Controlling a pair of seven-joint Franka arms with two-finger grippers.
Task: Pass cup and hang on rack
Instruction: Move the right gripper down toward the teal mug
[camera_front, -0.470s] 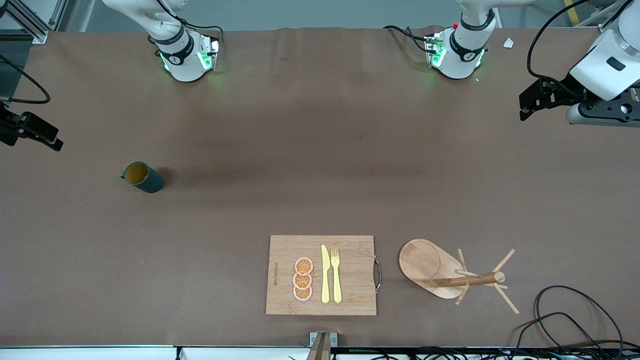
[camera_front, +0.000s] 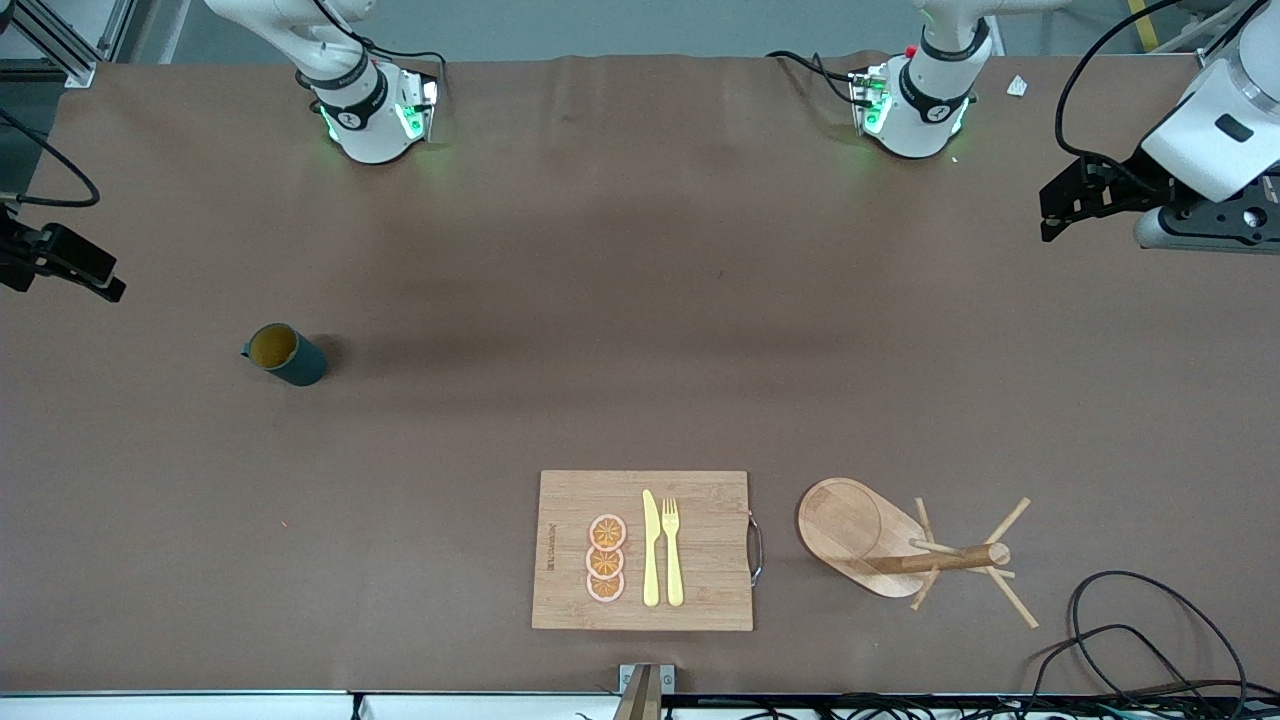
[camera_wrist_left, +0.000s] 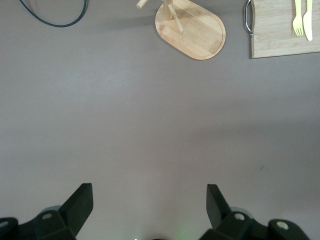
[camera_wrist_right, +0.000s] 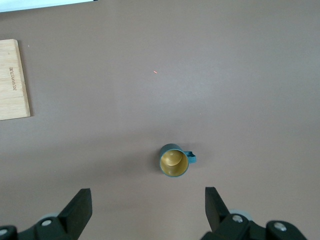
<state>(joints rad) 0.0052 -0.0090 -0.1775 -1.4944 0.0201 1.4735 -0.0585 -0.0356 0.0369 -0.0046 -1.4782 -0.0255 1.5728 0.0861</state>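
The cup (camera_front: 285, 354), dark teal with a yellowish inside, stands upright on the brown table toward the right arm's end. In the right wrist view the cup (camera_wrist_right: 174, 161) sits just ahead of my open, empty right gripper (camera_wrist_right: 148, 200), handle to one side. In the front view the right gripper (camera_front: 75, 265) hangs at the table's edge beside the cup. The wooden rack (camera_front: 900, 545) stands near the front camera toward the left arm's end; its oval base (camera_wrist_left: 197, 32) shows in the left wrist view. My left gripper (camera_wrist_left: 150, 197) is open and empty over bare table (camera_front: 1085, 195).
A bamboo cutting board (camera_front: 643, 550) with a yellow knife (camera_front: 651, 550), a yellow fork (camera_front: 672, 550) and orange slices (camera_front: 606, 558) lies beside the rack. The board also shows in both wrist views (camera_wrist_right: 14, 80) (camera_wrist_left: 285, 30). A black cable (camera_front: 1130, 630) loops at the table corner near the rack.
The left arm's wrist has not moved. The cup, the rack and the right gripper have not moved.
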